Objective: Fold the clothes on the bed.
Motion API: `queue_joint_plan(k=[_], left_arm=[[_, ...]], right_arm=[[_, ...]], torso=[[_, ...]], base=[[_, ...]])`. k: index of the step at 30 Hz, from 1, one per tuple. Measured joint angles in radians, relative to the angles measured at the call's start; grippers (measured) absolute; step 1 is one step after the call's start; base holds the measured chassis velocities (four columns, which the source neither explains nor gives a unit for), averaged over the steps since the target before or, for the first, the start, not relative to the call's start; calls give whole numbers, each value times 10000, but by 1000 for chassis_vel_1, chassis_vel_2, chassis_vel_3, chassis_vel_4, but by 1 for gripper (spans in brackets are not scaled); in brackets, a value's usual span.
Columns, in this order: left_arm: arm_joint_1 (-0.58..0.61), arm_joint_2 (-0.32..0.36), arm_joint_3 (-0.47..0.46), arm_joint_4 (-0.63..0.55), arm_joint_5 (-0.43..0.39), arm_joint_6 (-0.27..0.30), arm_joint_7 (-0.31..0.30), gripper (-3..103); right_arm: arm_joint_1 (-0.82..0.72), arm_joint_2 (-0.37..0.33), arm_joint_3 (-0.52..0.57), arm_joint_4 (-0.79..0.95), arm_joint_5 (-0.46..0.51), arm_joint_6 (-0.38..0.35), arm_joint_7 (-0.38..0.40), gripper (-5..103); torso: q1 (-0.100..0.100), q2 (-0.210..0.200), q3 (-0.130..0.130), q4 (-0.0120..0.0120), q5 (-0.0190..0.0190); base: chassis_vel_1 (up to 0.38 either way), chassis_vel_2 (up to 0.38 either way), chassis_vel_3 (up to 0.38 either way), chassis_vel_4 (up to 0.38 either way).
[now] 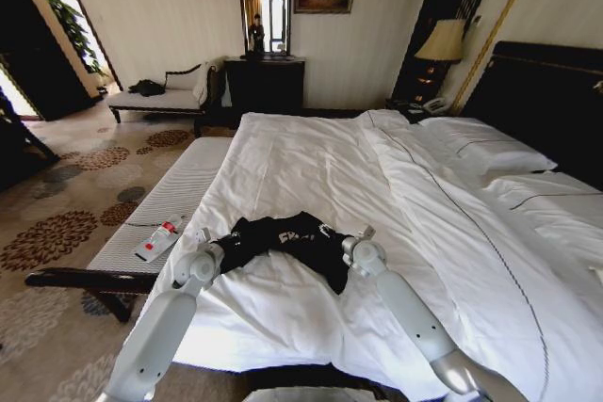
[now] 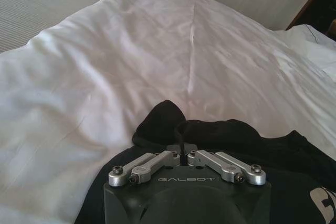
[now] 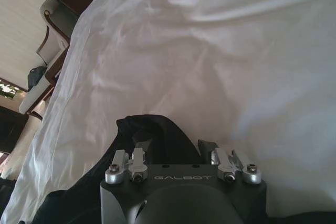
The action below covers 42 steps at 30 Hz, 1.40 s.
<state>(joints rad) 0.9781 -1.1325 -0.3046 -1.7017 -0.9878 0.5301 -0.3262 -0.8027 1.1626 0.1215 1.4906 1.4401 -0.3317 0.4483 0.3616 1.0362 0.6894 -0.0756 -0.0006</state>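
Nearest to me, my left pincer [image 2: 182, 157] is clenched on a bunched fold of the black T-shirt [image 2: 231, 140]; the left wrist view shows its two linkages drawn in until the tips meet, with dark cloth humped up just past them. From the head view that same left pincer [image 1: 204, 238] sits at the shirt's left end, but its tips are too small there to judge. My right pincer [image 3: 176, 150] stands released: in the right wrist view its fingers [image 3: 137, 156] are spread wide, and the black T-shirt [image 3: 152, 132] rises in a rumpled peak between them without being pinched. The head view places the right pincer [image 1: 350, 237] at the shirt's right end, so both arms reach in from the near edge of the bed [image 1: 311, 327]. Between them the black T-shirt [image 1: 283, 237] lies crumpled in a loose band on the white duvet [image 1: 320, 162], with scraps of white lettering showing on top; the left wrist view catches a corner of that print too. Off my left side, a pale bench [image 1: 179, 200] runs along the bed, carrying a small bottle [image 1: 158, 240] with a red label. Farther off, pillows [image 1: 490, 152] lie against the dark headboard [image 1: 556, 101], and a lamp [image 1: 443, 41] stands in the corner.
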Motion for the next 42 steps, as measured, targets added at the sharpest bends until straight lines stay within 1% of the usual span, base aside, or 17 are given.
queue_joint_plan(k=[1, 3, 5, 8, 9, 11, 12, 14, 15, 22, 28, 31, 33, 35, 37, 41, 42], left_arm=[[-8, -8, 0, 21, 8, -1, 0, 1], [-13, -14, 0, 35, 14, -2, 0, 1], [-30, -35, 8, 79, 30, -6, 1, 1], [-39, -37, 17, 90, 34, -7, 1, 1], [-45, -37, 20, 95, 35, -8, 1, 1], [-56, -31, 22, 102, 36, -11, 3, 1], [-56, -31, 22, 102, 36, -11, 3, 1], [-57, -23, 23, 103, 36, -15, 5, 1], [-57, -23, 23, 102, 36, -17, 5, 1], [-54, -26, 23, 103, 46, -23, 5, 1], [-67, -32, -17, 70, 61, -139, 28, 1], [-188, -36, -44, -54, 69, -297, 52, 1], [-240, -36, -57, -95, 102, -363, 73, 1], [-450, -13, -103, -267, 212, -607, 151, 1], [-563, 17, -133, -375, 163, -660, 150, 1], [-1196, 148, -376, -1043, -509, -975, -24, 1], [-1196, 148, -376, -1043, -509, -975, -24, 1]], right_arm=[[4, 0, -7, 0, -21, 28, -42, 47], [7, 0, -12, 0, -35, 49, -72, 47], [15, 8, -32, 0, -79, 98, -175, 37], [15, 13, -38, 0, -115, 139, -236, 37], [13, 13, -43, 0, -160, 187, -307, 26], [-27, 2, -48, 27, -262, 323, -503, 15], [-27, 2, -48, 27, -262, 323, -503, 15], [-81, -20, -45, 101, -294, 372, -583, 4], [-111, -30, -41, 131, -307, 382, -601, 2], [-235, -103, 11, 234, -395, 452, -660, 0], [-362, -131, 81, 570, -556, 945, -1051, 0], [-429, -164, 140, 914, -689, 1422, -1564, 0], [-454, -192, 167, 1020, -738, 1525, -1681, 0], [-582, -410, 311, 1643, -961, 1852, -2006, 0], [-647, -552, 391, 1969, -1060, 1958, -2089, 0], [-872, -1301, 859, 3315, -1895, 2390, -2358, 0], [-872, -1301, 859, 3315, -1895, 2390, -2358, 0]], torso=[[-1, 0, 0, 0, -1], [0, 0, 0, 0, 0], [-1, 0, 0, 0, 0], [-1, 0, 0, 0, 0], [0, 0, 0, 0, 0], [0, 0, 0, 0, 0], [0, 0, 0, 0, 0], [0, 0, 0, 0, 0], [0, 0, 0, 0, 0], [0, 1, 0, 0, 0], [-1, 0, 0, 0, 0], [0, 0, 0, 2, 0], [-1, 0, 0, 2, 0], [0, 0, 1, 1, 1], [1, 0, 0, 2, 1], [0, 1, 0, -2, 2], [0, 1, 0, -2, 2]], base=[[0, 0, 0, 0], [0, 0, 0, 0], [0, 0, 0, 0], [0, 0, 0, 0], [0, 0, 0, 0], [0, 0, 0, 0], [0, 0, 0, 0], [0, 0, 0, 0], [0, 0, 0, 0], [0, 0, 0, 0], [0, 0, 0, 0], [0, 0, 0, 0], [0, 0, 0, 0], [0, 0, 0, 0], [0, 0, 0, 0], [0, 0, 0, 0], [0, 0, 0, 0]])
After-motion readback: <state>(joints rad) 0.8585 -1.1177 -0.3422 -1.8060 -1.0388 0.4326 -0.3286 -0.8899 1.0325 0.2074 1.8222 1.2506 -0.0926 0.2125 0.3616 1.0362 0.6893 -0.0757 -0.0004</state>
